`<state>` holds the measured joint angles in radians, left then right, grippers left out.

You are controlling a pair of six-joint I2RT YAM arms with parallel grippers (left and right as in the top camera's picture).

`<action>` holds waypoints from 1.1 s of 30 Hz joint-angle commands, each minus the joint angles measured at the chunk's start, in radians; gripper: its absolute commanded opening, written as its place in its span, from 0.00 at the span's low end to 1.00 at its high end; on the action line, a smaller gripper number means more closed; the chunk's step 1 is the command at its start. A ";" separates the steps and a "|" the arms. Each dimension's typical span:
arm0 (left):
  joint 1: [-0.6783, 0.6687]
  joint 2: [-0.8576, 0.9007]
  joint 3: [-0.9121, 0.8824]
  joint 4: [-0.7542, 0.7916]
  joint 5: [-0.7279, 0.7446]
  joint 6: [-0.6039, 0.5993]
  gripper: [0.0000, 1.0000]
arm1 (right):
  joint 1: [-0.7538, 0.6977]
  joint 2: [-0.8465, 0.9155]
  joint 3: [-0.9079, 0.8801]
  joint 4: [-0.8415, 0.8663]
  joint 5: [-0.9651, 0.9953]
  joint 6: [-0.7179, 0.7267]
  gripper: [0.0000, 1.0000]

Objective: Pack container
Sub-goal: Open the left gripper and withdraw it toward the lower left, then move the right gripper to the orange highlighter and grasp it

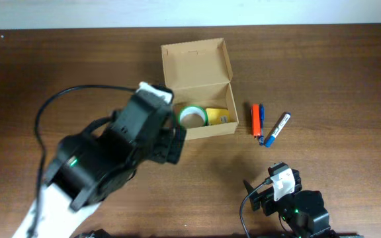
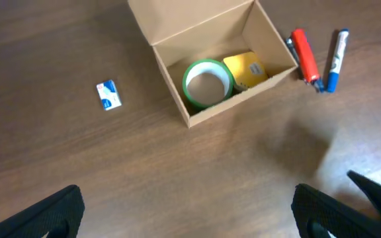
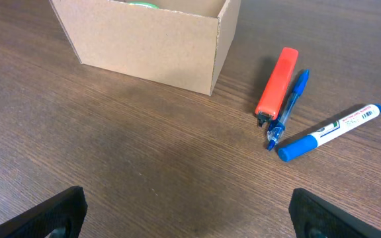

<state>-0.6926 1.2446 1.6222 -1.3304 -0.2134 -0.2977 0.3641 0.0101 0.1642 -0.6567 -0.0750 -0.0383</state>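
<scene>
The tan cardboard container [image 1: 194, 63] stands open at the table's middle, lid flap tilted back; it also shows in the left wrist view [image 2: 184, 20] and the right wrist view [image 3: 144, 46]. Inside lie a green tape roll [image 1: 192, 117] [image 2: 207, 82] and a yellow pad [image 1: 218, 116] [image 2: 247, 69]. Right of the box lie an orange marker [image 1: 256, 119] [image 3: 276, 86], a blue pen [image 1: 262, 122] [image 3: 288, 109] and a white-and-blue marker [image 1: 278, 129] [image 3: 329, 132]. My left gripper [image 1: 172, 142] [image 2: 190, 221] is open and empty, above the table just in front of the box. My right gripper [image 1: 266, 187] [image 3: 190, 215] is open and empty, nearer the front than the markers.
A small blue-and-white item [image 2: 108, 94] lies on the wood left of the box; the left arm hides it in the overhead view. The left arm covers the table's front left.
</scene>
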 commanded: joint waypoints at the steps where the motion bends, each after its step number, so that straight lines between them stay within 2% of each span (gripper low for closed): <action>1: 0.004 -0.099 -0.042 -0.019 0.007 0.016 1.00 | -0.005 -0.007 -0.007 0.003 0.009 -0.007 0.99; 8: 0.004 -0.306 -0.196 -0.094 0.016 0.015 1.00 | -0.005 -0.007 -0.006 0.003 0.009 -0.007 0.99; 18: 0.004 -0.335 -0.238 -0.121 0.060 0.015 1.00 | -0.005 -0.007 -0.006 0.005 0.008 -0.006 0.99; 19: 0.004 -0.335 -0.238 -0.121 0.060 0.015 1.00 | -0.005 -0.007 -0.006 0.007 -0.015 0.021 0.99; 20: 0.004 -0.335 -0.238 -0.121 0.060 0.015 1.00 | -0.005 -0.007 -0.005 0.023 -0.018 0.134 0.99; 23: 0.004 -0.335 -0.238 -0.122 0.060 0.015 1.00 | -0.005 -0.007 -0.005 0.070 -0.054 0.610 0.99; 24: 0.004 -0.335 -0.238 -0.121 0.060 0.015 1.00 | -0.005 -0.007 -0.005 0.069 -0.091 0.736 0.99; 25: 0.004 -0.335 -0.238 -0.122 0.060 0.015 1.00 | -0.005 -0.007 -0.005 0.070 -0.124 0.792 0.99; 29: 0.004 -0.335 -0.238 -0.121 0.060 0.015 1.00 | -0.005 -0.007 -0.006 0.097 -0.140 0.784 0.99; 33: 0.004 -0.335 -0.238 -0.122 0.060 0.015 1.00 | -0.005 0.005 0.014 0.097 -0.137 0.697 0.99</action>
<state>-0.6926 0.9134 1.3911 -1.4517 -0.1631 -0.2943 0.3641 0.0101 0.1642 -0.5667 -0.2016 0.6987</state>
